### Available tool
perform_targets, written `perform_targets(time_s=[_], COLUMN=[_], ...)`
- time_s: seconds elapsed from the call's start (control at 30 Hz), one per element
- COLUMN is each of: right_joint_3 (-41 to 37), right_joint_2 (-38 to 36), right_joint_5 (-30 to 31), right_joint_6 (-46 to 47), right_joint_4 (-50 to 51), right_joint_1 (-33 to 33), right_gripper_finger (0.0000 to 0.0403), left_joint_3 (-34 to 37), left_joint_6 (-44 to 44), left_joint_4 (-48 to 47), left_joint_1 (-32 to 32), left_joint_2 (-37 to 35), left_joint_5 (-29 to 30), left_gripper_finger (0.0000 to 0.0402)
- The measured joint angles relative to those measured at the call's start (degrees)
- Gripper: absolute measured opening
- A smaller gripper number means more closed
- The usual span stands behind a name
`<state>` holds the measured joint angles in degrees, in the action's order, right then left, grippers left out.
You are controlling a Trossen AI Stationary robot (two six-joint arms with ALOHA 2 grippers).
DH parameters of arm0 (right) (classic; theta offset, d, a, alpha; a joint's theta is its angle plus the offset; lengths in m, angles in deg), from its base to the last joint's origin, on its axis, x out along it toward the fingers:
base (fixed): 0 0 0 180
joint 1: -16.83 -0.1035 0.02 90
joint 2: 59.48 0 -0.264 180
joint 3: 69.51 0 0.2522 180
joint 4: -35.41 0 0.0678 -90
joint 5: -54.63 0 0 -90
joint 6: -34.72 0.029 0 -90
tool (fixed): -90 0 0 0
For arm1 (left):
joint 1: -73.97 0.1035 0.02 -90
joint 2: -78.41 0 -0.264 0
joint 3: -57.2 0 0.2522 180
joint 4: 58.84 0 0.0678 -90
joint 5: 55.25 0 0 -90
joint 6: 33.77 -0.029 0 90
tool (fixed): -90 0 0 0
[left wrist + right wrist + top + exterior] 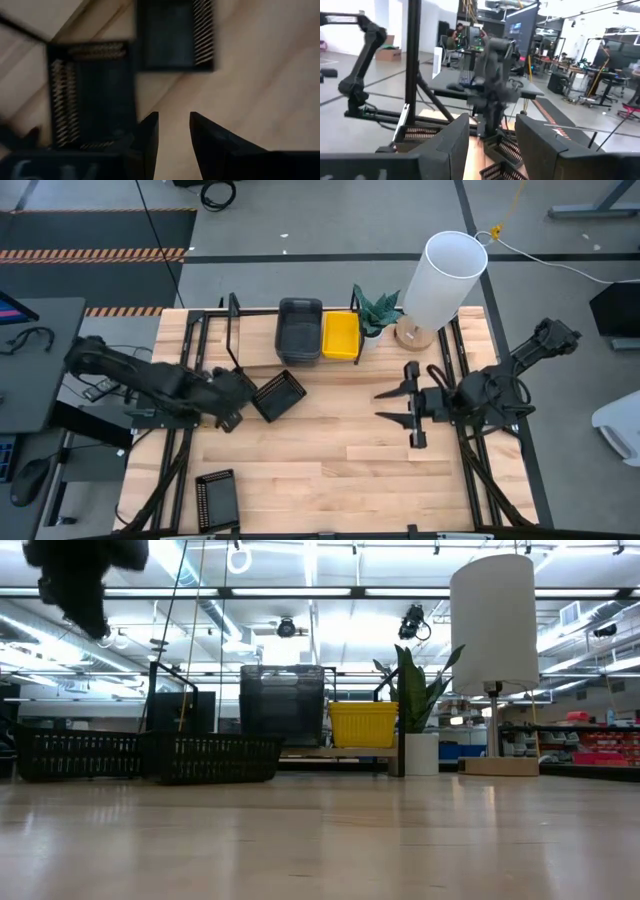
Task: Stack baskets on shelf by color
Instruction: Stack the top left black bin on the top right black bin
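A smoky dark grey basket and a bright yellow basket stand side by side on the shelf at the table's far edge. They also show in the low view: grey basket, yellow basket. One black slatted basket lies on the table beside my left gripper. In the left wrist view a second black basket lies under that gripper, which hovers part open, raised above the table. A third black basket lies near the near edge. My right gripper waits part open, fingers level and pointing left.
A potted plant and a white cylinder lamp on a wooden base stand at the shelf's right end. The black shelf frame posts rise on the left. Bare tabletop lies between the two arms.
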<state>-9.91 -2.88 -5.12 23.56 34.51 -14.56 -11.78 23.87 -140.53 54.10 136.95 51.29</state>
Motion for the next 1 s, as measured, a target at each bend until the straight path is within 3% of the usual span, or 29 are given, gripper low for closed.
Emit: perform_targets(time_s=[0.3, 0.5, 1.0], right_joint_3=[0.00, 0.00, 0.02], right_joint_2=[-0.24, -0.24, -0.24], right_joint_5=[0.39, 0.38, 0.25], right_joint_6=[-0.62, -0.59, -1.00], right_joint_4=[-0.02, -0.19, -0.10], right_joint_1=[-0.05, -0.05, -0.07], right_gripper_finger=[0.0164, 0.0164, 0.0165], left_joint_3=[3.91, 9.32, 18.20], left_joint_6=[0.01, -2.68, -4.89], left_joint_4=[-5.80, 3.00, 12.30], left_joint_1=[2.08, 5.28, 8.58], left_joint_2=[11.62, 11.99, 11.93], left_joint_5=[-2.51, -5.85, -6.97], left_gripper_finger=[0.0155, 0.0162, 0.0141])
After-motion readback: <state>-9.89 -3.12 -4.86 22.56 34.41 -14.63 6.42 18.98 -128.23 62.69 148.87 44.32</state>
